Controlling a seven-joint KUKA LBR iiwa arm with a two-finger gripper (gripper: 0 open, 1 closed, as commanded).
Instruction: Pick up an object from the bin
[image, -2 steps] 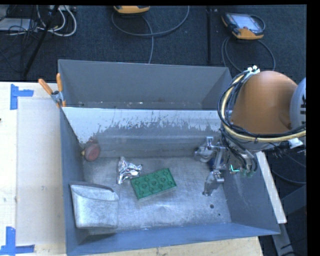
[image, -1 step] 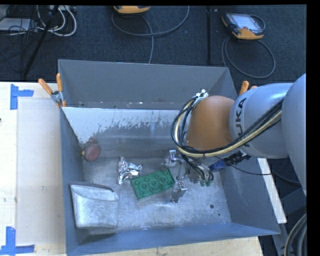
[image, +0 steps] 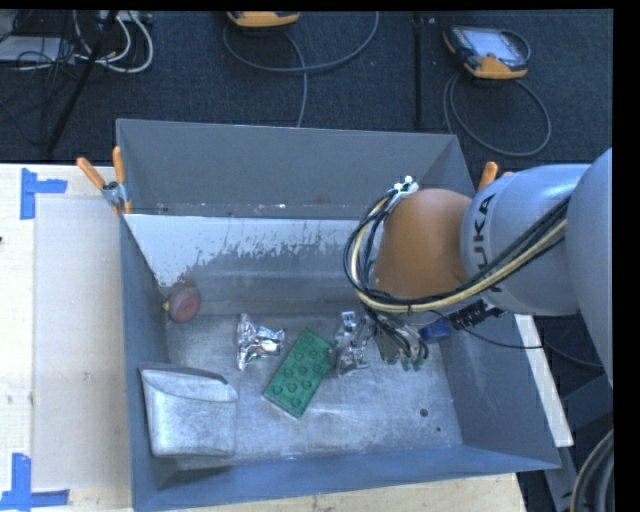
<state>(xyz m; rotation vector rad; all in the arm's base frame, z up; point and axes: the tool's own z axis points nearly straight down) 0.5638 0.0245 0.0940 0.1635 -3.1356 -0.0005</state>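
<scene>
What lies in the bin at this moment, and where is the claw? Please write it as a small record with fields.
container: grey metal bin
claw: low in the bin, right of centre, at the right edge of the green studded plate
nearest thing: green studded plate, flat on the floor, lying diagonally
left of the plate: crumpled silver foil
far left, by the back wall: brownish round thing
near left corner: grey folded sheet
</scene>
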